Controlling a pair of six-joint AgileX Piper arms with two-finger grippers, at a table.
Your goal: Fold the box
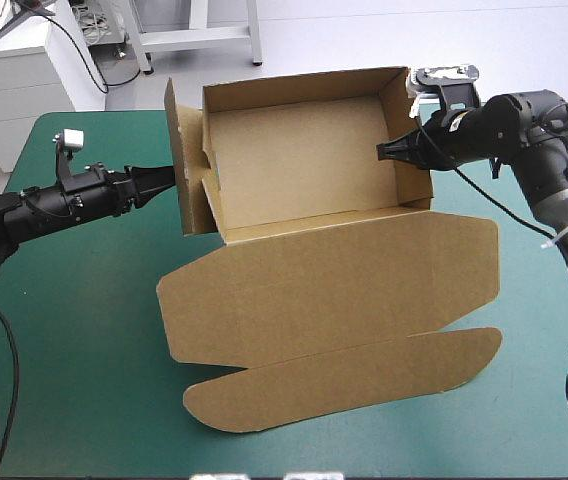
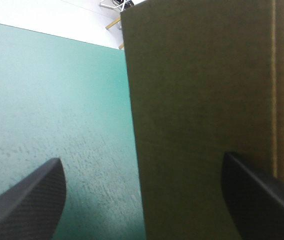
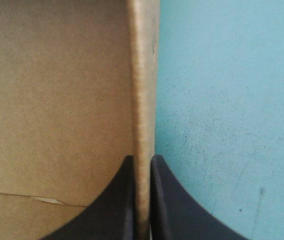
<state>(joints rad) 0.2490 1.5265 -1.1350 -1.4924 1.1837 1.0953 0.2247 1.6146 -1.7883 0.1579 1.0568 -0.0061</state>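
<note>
Wall of brown box (image 1: 304, 150) in right hand (image 3: 142, 160)

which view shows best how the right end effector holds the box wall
The right wrist view: the right end effector clamps the box wall's edge, seen close. The high view shows it small, side-on; the left wrist view shows only the box's other side.

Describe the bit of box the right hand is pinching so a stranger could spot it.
On the teal-green table sits the brown box, an open tray, lid flat. The right hand is shut on its right end wall, the only wall being pinched.
</note>
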